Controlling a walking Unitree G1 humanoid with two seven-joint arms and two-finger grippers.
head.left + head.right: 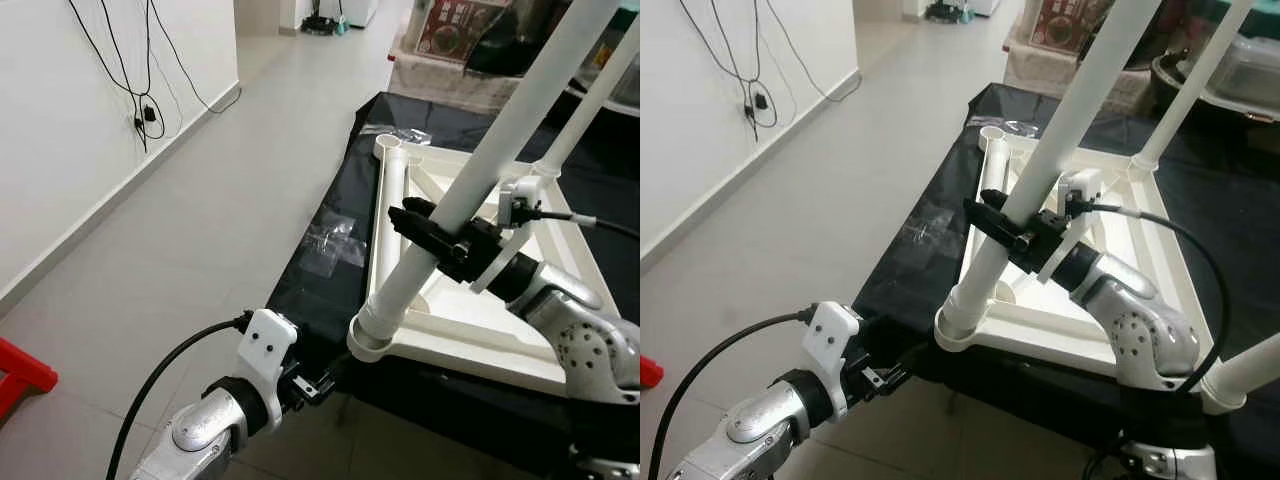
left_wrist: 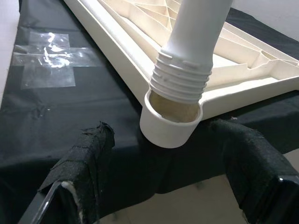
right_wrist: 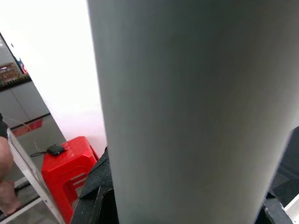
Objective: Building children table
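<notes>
Standing in a corner socket (image 2: 170, 123) of the upturned tabletop (image 1: 470, 320), the table leg (image 1: 470, 190) is pinched by the right gripper (image 1: 440, 235); the left gripper (image 2: 173, 186) is held with jaws spread.

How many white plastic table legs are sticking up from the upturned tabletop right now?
3. One leans into the near-left corner socket, held by the right claw. One stands at the far-right corner. One sits at the near-right corner, cut off by the frame.

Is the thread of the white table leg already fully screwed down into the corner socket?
No: in the left wrist view several thread rings of the leg are exposed above the rim of the socket.
</notes>
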